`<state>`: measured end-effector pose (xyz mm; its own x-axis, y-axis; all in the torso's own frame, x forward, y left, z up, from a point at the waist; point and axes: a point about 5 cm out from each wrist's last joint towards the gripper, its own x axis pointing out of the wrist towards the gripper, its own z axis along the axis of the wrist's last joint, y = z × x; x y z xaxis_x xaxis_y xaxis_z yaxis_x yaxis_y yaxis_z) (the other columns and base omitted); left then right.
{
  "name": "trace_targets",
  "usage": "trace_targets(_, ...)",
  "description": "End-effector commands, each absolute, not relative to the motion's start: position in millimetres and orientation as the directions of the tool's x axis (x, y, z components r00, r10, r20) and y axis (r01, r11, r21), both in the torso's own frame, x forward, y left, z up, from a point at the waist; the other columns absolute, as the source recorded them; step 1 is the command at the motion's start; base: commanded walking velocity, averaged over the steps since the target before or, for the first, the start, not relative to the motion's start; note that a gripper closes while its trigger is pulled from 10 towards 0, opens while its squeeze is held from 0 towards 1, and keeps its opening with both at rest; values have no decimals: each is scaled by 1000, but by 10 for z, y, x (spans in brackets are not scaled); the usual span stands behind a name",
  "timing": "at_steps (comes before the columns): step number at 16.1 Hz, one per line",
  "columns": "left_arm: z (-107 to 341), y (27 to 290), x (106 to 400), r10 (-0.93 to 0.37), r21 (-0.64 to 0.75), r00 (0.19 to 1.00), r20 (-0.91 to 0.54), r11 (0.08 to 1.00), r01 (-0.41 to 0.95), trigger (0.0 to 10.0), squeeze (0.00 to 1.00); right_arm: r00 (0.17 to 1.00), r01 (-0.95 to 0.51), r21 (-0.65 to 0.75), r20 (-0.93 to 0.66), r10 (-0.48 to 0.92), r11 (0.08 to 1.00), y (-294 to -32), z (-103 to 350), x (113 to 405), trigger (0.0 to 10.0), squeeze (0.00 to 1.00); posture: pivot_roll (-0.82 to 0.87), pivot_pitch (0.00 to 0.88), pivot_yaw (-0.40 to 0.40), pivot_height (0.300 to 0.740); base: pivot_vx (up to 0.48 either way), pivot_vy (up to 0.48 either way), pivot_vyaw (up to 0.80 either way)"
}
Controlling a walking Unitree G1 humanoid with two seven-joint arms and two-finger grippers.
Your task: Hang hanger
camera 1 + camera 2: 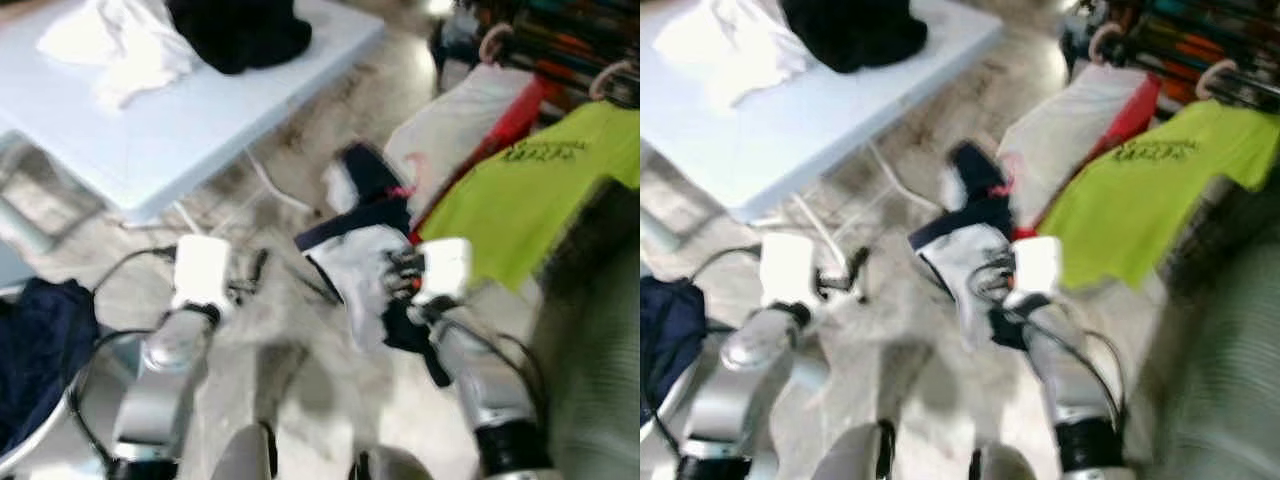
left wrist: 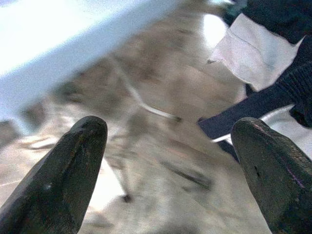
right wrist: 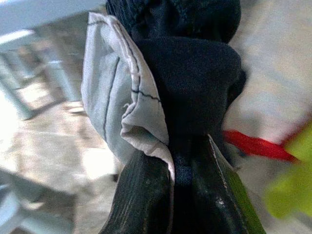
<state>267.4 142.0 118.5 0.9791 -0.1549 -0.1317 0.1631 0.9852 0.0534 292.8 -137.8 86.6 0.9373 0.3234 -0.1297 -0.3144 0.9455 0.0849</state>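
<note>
Hanger itself I can't make out; my right gripper pinches a soft, bunched navy-and-white garment with stitched seams, held raised above the mottled floor, beside the lime-green shirt hanging on the rack. My left gripper reaches forward, its fingers spread on nothing, near the pale folding table.

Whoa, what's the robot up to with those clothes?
The robot's right hand is clamped on a navy and white garment, holding it up near a rack where a lime green shirt and a white garment already hang. Its left hand is open and holds nothing, hovering over the floor. Behind it, a white table carries more clothes. The picture is blurred.
</note>
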Motion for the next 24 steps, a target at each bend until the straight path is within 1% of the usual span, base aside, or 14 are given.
trace_targets(1,1154,1359,2652,-170,49,975,-146,983,178,10000,0,947,-306,78,-74,312,949,-1466,998,2996,10000,0,1,130,-20,740,0,0,800)
trace_targets(6,1148,1324,2651,-182,43,972,-148,981,190,10000,0,902,-429,58,-34,431,902,-1411,1150,3057,10000,0,-5,132,-24,740,0,0,800)
trace_targets(8,1136,1309,2646,-184,40,971,-150,980,192,10000,0,894,-445,58,-33,447,894,-1416,1166,3071,10000,0,-5,129,-28,740,0,0,800)
trace_targets(11,1149,1311,2654,-177,38,974,-141,982,184,10000,0,857,-512,66,-30,515,856,-1356,1179,3040,10000,0,-4,127,-31,740,0,0,800)
trace_targets(13,1193,1357,2676,-163,35,980,-114,985,168,10000,0,814,-579,8,-61,578,816,-1362,1160,3015,10000,0,-3,127,-32,740,0,0,800)
trace_targets(15,1205,1395,2690,-153,45,982,-106,986,159,10000,0,787,-615,-30,-77,612,788,-1388,1168,3012,10000,0,-5,127,-32,740,0,0,800)
trace_targets(16,1209,1419,2698,-148,49,984,-102,987,154,10000,0,768,-639,-51,-86,634,767,-1407,1180,3007,10000,0,-6,126,-32,740,0,0,800)
trace_targets(17,1226,1449,2714,-146,54,985,-89,987,151,10000,0,729,-684,-80,-97,678,725,-1428,1214,2984,10000,0,-8,127,-31,740,0,0,800)
trace_targets(19,1263,1481,2750,-132,104,990,-59,985,137,10000,0,660,-751,-85,-101,745,654,-1442,1266,2917,10000,0,-10,124,-26,740,0,0,0)
trace_targets(21,1286,1514,2795,-95,111,995,-44,989,99,10000,0,587,-809,-79,-123,800,582,-1413,1267,2849,10000,0,-13,123,-20,740,0,0,0)
trace_targets(24,1312,1479,2825,-109,123,994,-27,986,111,10000,0,520,-854,-52,-128,844,518,-1383,1292,2765,10000,0,-11,123,-20,740,0,0,0)
